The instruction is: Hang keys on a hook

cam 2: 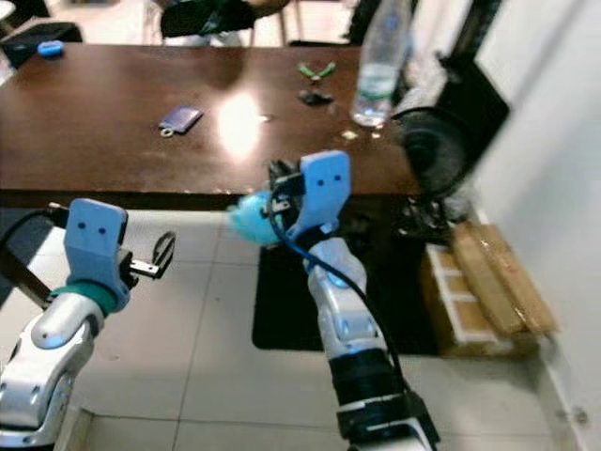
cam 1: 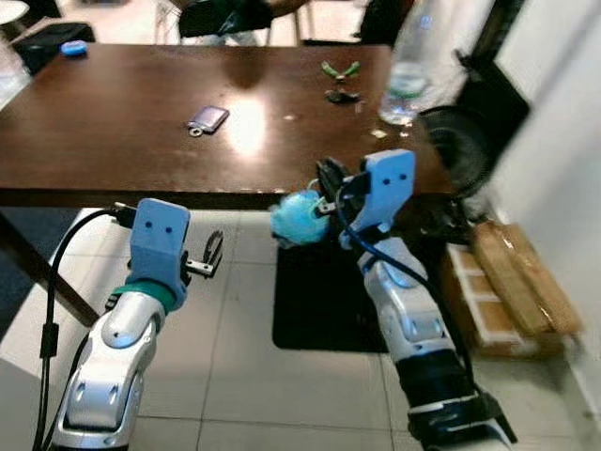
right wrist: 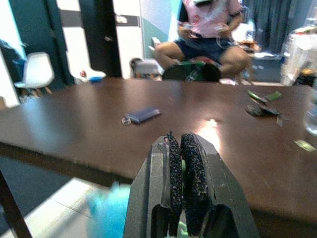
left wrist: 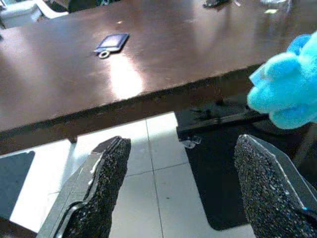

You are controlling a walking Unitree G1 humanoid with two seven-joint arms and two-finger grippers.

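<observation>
Pinching blue fluffy keychain [cam 1: 299,218], right gripper [cam 1: 325,200] fingers closed; left gripper [cam 1: 212,254] fingers wide, empty.

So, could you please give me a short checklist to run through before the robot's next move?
1. Right tool shut on the fluffy blue keychain: ok, pads pressed together in the right wrist view.
2. Actual keys on that keychain: cannot tell.
3. Left tool open and holding nothing: ok.
4. Hook to hang on: cannot tell; none can be made out.
5. Right tool apart from the brown table edge: ok; it is held well above it.
6. Person seated beyond the table, away from both arms: ok.
</observation>
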